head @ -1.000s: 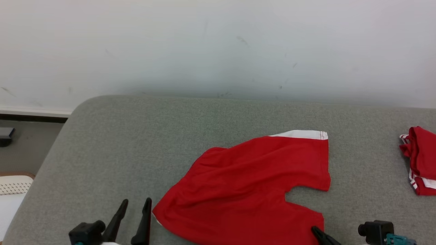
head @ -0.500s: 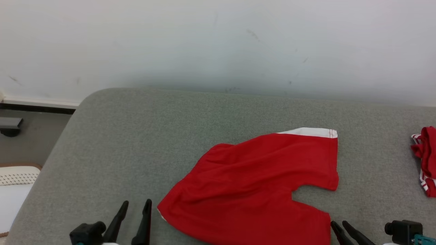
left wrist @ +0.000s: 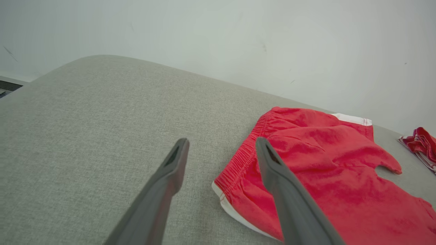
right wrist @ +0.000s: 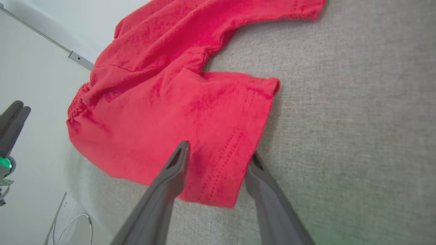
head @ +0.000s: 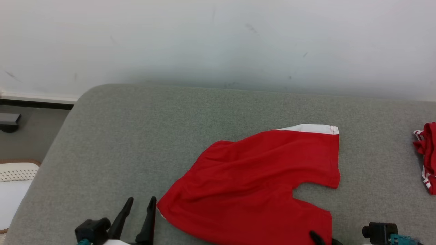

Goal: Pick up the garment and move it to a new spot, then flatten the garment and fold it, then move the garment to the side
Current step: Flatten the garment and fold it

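Observation:
The garment is a pair of red shorts with white trim, lying spread but wrinkled on the grey padded surface. My left gripper stands open just left of the waistband corner, not touching it. In the left wrist view the left gripper has its fingers wide apart, beside the garment. My right gripper is at the near leg's hem. In the right wrist view the right gripper is open, its fingers straddling the hem of the garment.
Another red and white garment lies bunched at the surface's right edge, also visible as the bunched garment. The white wall runs behind. The surface's rounded left corner drops off to a floor with a white object.
My right gripper has opened from shut at the near leg hem. The head camera has shifted slightly. The left gripper stays open beside the waistband.

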